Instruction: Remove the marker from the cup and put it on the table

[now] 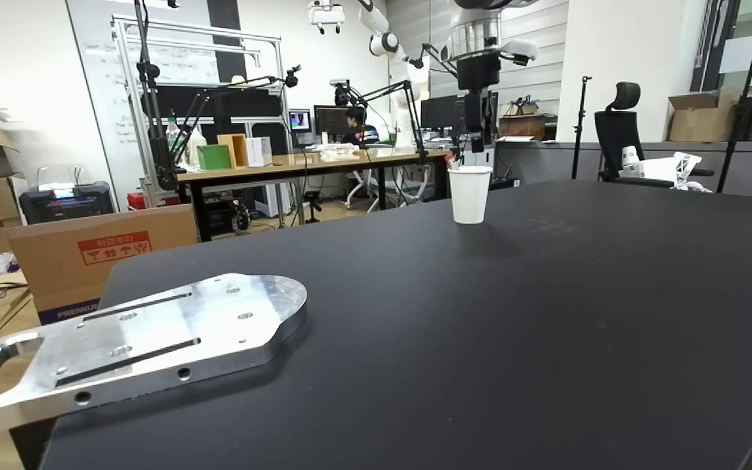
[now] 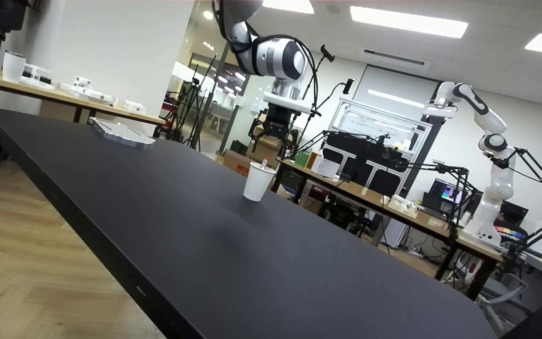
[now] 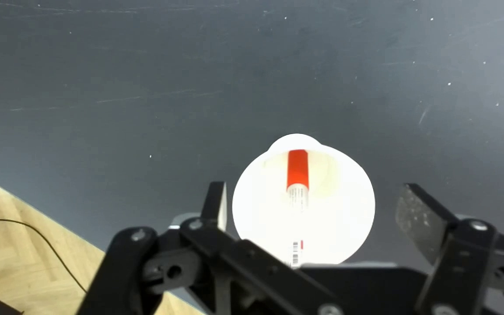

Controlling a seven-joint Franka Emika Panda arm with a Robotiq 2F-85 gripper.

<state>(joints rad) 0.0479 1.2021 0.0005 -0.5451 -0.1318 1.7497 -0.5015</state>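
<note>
Wrist view: released pincer (image 3: 311, 205) hangs over cup (image 3: 350, 214) with marker (image 3: 298, 192) inside

The pincer is released, its two fingers (image 3: 419, 218) spread wide. Between and beneath them the white cup stands upright on the black table (image 3: 103, 148). The marker sits in the cup: its red end lies deeper between the fingers, while its pale barrel, printed with a barcode, rises toward the body of the pincer. In both exterior views a short length of the marker pokes above the rim, just below the pincer, and a gap separates the fingers from the cup. Well apart from the pincer, a silver metal plate (image 1: 167, 326) lies at an edge of the table. Far beyond the pincer, a wooden workbench (image 1: 288, 164) and a white robot arm (image 2: 501, 190) show in both exterior views.
</note>
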